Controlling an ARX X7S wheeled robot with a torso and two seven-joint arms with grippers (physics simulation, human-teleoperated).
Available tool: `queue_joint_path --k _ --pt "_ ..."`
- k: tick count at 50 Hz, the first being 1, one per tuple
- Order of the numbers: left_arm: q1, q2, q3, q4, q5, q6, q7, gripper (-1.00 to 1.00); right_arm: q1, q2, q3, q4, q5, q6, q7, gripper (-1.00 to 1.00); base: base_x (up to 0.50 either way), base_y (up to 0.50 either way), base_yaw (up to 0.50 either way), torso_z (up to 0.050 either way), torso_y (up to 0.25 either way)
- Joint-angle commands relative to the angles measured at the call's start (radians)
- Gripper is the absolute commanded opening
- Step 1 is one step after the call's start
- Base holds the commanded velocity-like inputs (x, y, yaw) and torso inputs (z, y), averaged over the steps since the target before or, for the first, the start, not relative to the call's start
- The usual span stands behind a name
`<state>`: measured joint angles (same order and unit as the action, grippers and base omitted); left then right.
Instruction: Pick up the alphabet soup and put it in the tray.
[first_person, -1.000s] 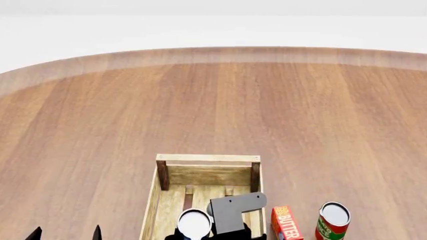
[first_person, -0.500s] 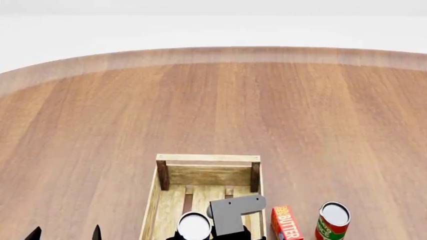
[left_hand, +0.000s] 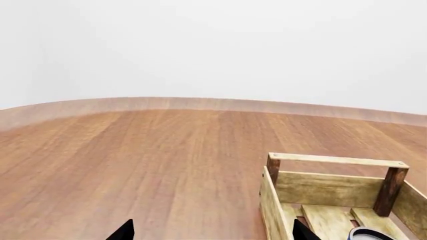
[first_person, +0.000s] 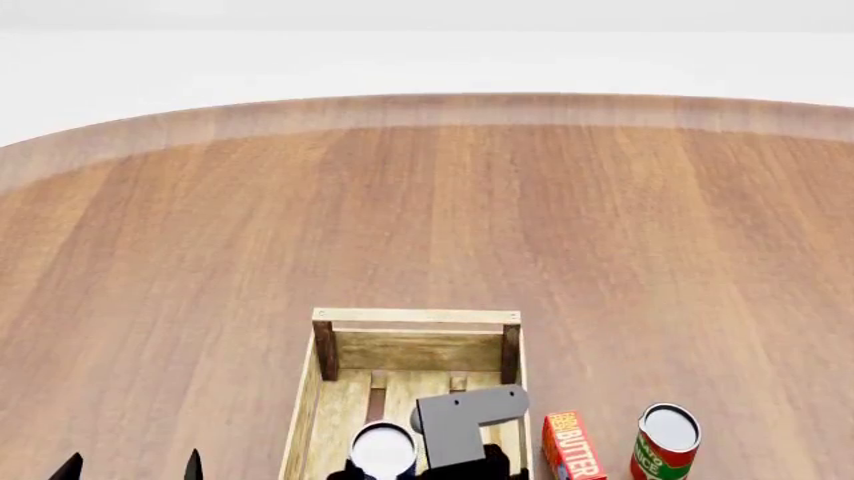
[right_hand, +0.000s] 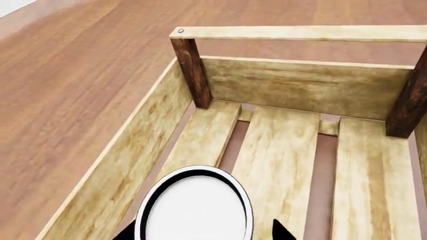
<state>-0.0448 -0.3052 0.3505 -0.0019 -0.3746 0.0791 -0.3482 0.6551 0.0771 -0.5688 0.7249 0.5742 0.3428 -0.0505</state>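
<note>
Where the left wrist camera looks across the wooden bench (left_hand: 153, 155), the left gripper (left_hand: 210, 231) shows two dark fingertips set wide apart with nothing between them. Just beside one tip stands the tray (left_hand: 333, 187), and a sliver of the alphabet soup (left_hand: 370, 234) shows inside it.

From the head view, the alphabet soup (first_person: 383, 450) sits within the tray (first_person: 416, 317), its pale lid up, at the near end. The right gripper (first_person: 400, 468) is partly cut off below a grey bracket. A red butter box (first_person: 570, 447) and a red-and-green can (first_person: 666, 440) stand on the bench to the right of the tray.

Through the right wrist camera, the can's white lid (right_hand: 193, 207) lies between both black fingertips (right_hand: 283, 232) above the slats; whether they press its sides I cannot tell.
</note>
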Motion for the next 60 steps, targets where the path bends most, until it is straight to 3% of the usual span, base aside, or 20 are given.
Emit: queue_joint_path --k 1,11,36,60 --pt "-0.001 -0.002 0.002 -0.001 -0.001 0.003 -0.002 1.00 -0.002 0.009 -0.001 -0.029 0.003 0.006 0.005 1.00 0.00 0.00 0.00 0.000 0.000" --pt "0.000 -0.004 0.004 0.004 -0.003 0.001 -0.006 1.00 -0.027 0.036 0.000 -0.123 0.024 0.040 0.039 1.00 0.00 0.00 0.00 0.000 0.000" --pt "0.001 -0.007 0.010 0.004 0.000 0.011 -0.012 1.00 -0.126 0.152 0.017 -0.593 0.111 0.190 0.201 1.00 0.00 0.00 0.00 0.000 0.000" --pt "0.005 -0.017 0.004 0.024 -0.009 0.013 -0.026 1.00 -0.243 0.208 0.063 -0.892 0.107 0.144 0.361 1.00 0.00 0.00 0.00 0.000 0.000"
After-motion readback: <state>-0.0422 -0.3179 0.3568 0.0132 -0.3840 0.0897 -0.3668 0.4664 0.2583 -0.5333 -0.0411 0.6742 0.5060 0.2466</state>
